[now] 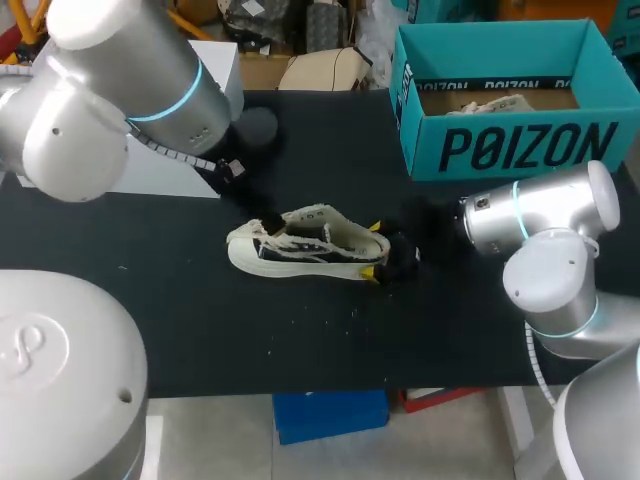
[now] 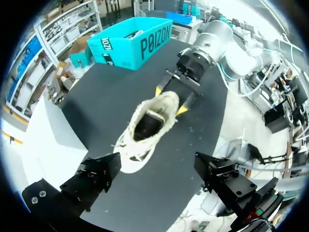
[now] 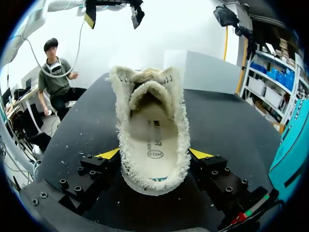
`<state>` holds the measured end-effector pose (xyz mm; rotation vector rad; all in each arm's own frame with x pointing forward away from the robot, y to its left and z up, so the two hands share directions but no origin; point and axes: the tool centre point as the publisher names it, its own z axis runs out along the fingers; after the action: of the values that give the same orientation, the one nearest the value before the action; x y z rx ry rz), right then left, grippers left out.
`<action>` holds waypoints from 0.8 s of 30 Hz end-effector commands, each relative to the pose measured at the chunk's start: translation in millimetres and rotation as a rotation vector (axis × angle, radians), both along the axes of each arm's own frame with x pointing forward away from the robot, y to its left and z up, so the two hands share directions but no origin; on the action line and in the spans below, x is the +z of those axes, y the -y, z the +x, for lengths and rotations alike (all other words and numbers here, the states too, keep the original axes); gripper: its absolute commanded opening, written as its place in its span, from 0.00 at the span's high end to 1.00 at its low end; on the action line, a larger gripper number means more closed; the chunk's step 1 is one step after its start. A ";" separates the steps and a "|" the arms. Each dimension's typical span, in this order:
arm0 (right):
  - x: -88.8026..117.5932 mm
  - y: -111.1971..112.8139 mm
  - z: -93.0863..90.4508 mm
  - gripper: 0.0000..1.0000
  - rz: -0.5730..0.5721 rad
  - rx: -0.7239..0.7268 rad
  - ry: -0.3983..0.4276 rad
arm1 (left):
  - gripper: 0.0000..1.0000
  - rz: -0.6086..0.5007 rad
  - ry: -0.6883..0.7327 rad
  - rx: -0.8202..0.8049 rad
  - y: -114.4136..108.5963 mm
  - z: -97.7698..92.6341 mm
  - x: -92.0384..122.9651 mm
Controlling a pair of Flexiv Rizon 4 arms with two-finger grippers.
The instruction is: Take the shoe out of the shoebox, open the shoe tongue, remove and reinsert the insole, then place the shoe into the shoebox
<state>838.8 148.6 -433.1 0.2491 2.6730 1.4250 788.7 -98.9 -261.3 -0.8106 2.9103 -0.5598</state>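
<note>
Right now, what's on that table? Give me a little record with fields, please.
Shoe: cream with frayed edges, on the black table, outside the box
Insole: inside the shoe
Shoebox: teal, open, at the table's far right
Right fingers: pressed on the shoe's heel from both sides
Left fingers: open, up above the toe end, clear of the shoe
</note>
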 end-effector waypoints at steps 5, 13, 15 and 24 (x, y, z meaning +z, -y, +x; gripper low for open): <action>-2.8 -1.8 -0.6 1.00 -0.001 -0.003 0.001 | 0.00 0.435 -0.293 0.602 30.5 16.2 -13.2; -2.8 -1.8 -0.6 1.00 -0.001 -0.003 0.001 | 0.00 0.435 -0.293 0.602 30.5 16.2 -13.2; -2.8 -1.8 -0.6 1.00 -0.001 -0.003 0.001 | 0.00 0.435 -0.293 0.602 30.5 16.2 -13.2; -2.8 -1.8 -0.6 1.00 -0.001 -0.003 0.001 | 0.00 0.441 -0.262 0.705 40.6 21.0 -22.6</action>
<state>838.9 148.7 -433.1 0.2491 2.6734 1.4244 805.4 -125.9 -276.8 -1.7687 2.5442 0.0396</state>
